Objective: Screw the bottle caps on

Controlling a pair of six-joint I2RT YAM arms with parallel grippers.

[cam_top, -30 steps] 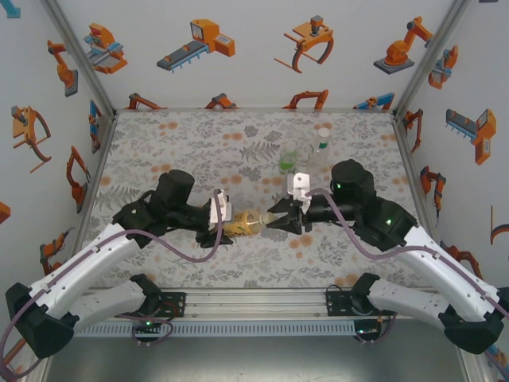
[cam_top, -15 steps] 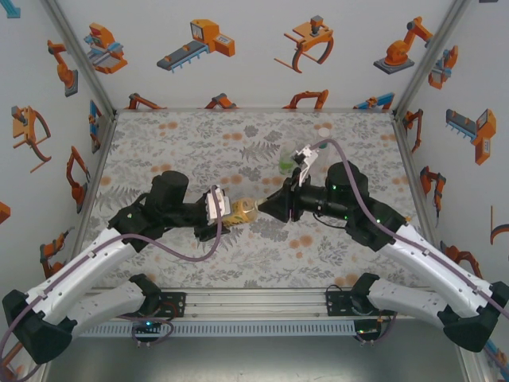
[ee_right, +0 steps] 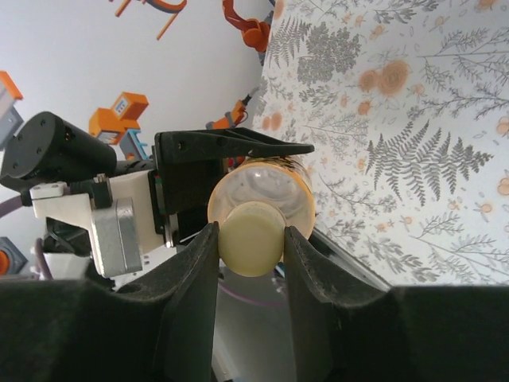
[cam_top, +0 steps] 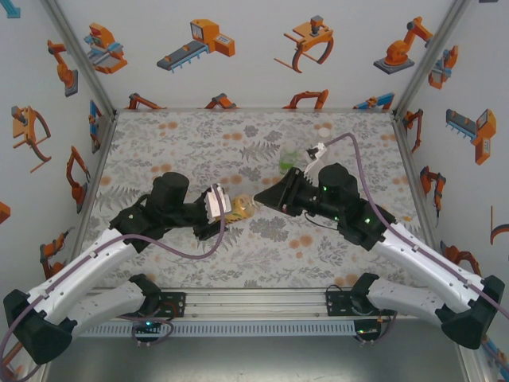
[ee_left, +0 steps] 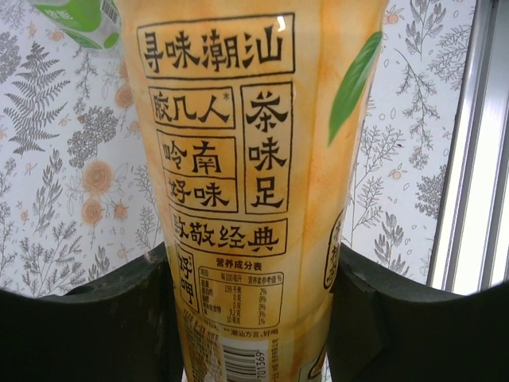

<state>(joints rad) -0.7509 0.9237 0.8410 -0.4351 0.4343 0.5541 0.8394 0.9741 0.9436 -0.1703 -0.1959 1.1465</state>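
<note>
Bottle: I'm holding the amber bottle (cam_top: 241, 209) tilted in the air over the middle of the desk (cam_top: 199, 143), neck pointing toward the right edge.
Cap: the pale cap (ee_right: 251, 237) is sitting at its mouth.
Left tool (cam_top: 225, 212): clamping the bottle's body.
Right tool (cam_top: 269, 199): pinching the cap and facing straight down the bottle's long axis, so I'm judging the twist runs about that line.

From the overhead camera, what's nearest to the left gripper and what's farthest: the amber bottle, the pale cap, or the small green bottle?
1. Amber-yellow plastic bottle: clamped in the left gripper itself.
2. Pale yellow round cap: at the bottle's mouth, pinched by the right gripper.
3. Short green-tinted bottle: farther back, beyond the right arm.
</note>
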